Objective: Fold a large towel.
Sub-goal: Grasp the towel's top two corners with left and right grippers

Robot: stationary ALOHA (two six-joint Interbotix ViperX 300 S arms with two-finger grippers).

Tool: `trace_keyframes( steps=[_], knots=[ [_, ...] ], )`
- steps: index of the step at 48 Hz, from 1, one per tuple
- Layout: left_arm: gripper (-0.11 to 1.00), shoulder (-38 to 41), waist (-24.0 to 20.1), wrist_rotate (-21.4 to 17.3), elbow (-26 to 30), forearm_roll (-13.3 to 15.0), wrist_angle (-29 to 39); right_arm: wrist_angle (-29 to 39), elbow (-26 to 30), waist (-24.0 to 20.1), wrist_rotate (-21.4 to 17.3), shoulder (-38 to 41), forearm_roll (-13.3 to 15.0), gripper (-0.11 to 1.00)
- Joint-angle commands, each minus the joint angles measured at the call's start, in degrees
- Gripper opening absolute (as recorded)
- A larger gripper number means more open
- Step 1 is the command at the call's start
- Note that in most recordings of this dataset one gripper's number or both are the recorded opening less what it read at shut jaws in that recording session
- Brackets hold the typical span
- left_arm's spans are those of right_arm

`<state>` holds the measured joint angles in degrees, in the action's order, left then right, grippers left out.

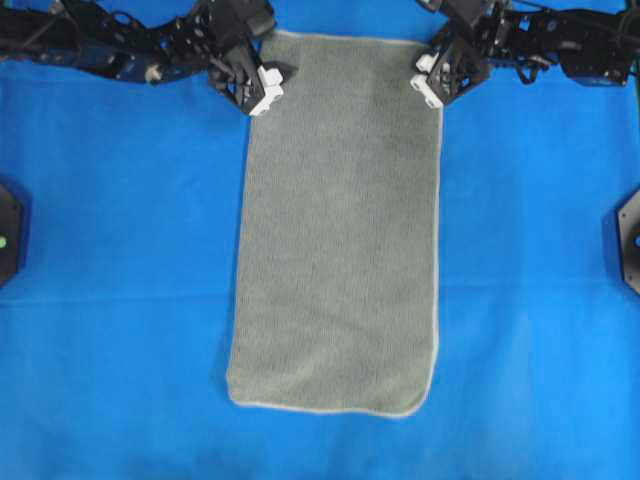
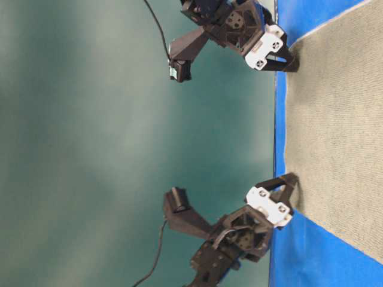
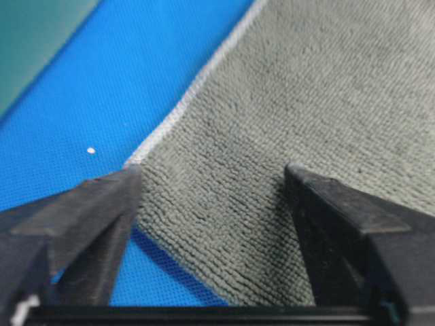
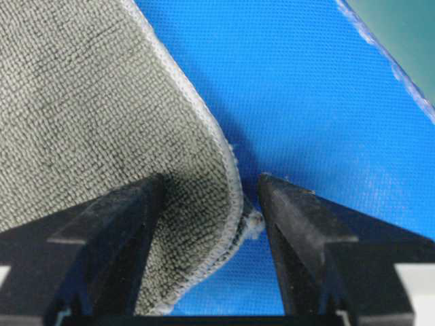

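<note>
Towel first: the large towel (image 1: 340, 230) lies flat and lengthwise on the blue surface (image 1: 120, 300), its far short edge between my two arms. My left gripper (image 1: 268, 88) sits at the towel's far left corner, fingers (image 3: 102, 224) spread wide, the corner lying between them, nothing pinched. My right gripper (image 1: 428, 84) sits at the far right corner, also wide open, with the hem (image 4: 228, 170) curled up between its fingers (image 4: 299, 231) but not clamped. I can read no writing or labels anywhere.
</note>
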<state>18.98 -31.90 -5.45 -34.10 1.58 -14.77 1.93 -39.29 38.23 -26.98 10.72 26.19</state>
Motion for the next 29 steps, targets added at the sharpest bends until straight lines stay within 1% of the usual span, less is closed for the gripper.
trace_keyframes(
  steps=[1, 3, 5, 9, 10, 12, 13, 14, 22, 29],
  knots=[
    [0.68, -0.53, 0.09, -0.18, 1.23, -0.09, -0.44, -0.44, 0.7, -0.18, 0.0, 0.09, -0.09, 0.6],
    [0.59, -0.53, 0.09, -0.7, 1.23, -0.09, -0.53, -0.35, 0.7, -0.26, 0.09, 0.09, -0.09, 0.57],
    [0.49, -0.53, 0.09, -1.49, 1.23, -0.09, -0.53, -0.44, 0.62, -0.26, 0.09, 0.09, -0.09, 0.5],
    [0.26, -0.53, 0.09, -2.99, 1.23, -0.09, -0.35, -0.44, 0.53, -0.26, 0.09, 0.09, -0.09, 0.28],
    [0.19, -0.53, 0.09, -3.34, 1.23, -0.09, -0.26, -0.44, 0.62, -0.26, 0.09, 0.09, -0.09, 0.22],
    [0.1, -0.53, 0.09, -3.78, 1.23, -0.09, -0.18, -0.44, 0.7, -0.26, 0.09, 0.09, -0.09, 0.1],
    [0.06, -0.53, 0.09, -3.78, 1.23, -0.09, -0.18, -0.44, 0.7, -0.26, 0.09, 0.09, -0.09, 0.07],
    [0.03, -0.53, 0.09, -3.87, 1.32, -0.09, -0.18, -0.53, 0.79, -0.26, 0.0, 0.09, 0.0, 0.07],
    [0.03, -1.23, -0.26, -4.31, 1.58, 0.0, 0.09, -0.26, 1.14, 0.09, -0.18, -0.7, -0.09, 0.07],
    [0.03, -5.27, -1.23, -5.54, 2.11, -0.09, 1.49, 0.09, 1.41, 1.23, -0.18, -4.31, -0.09, 0.07]
  ],
)
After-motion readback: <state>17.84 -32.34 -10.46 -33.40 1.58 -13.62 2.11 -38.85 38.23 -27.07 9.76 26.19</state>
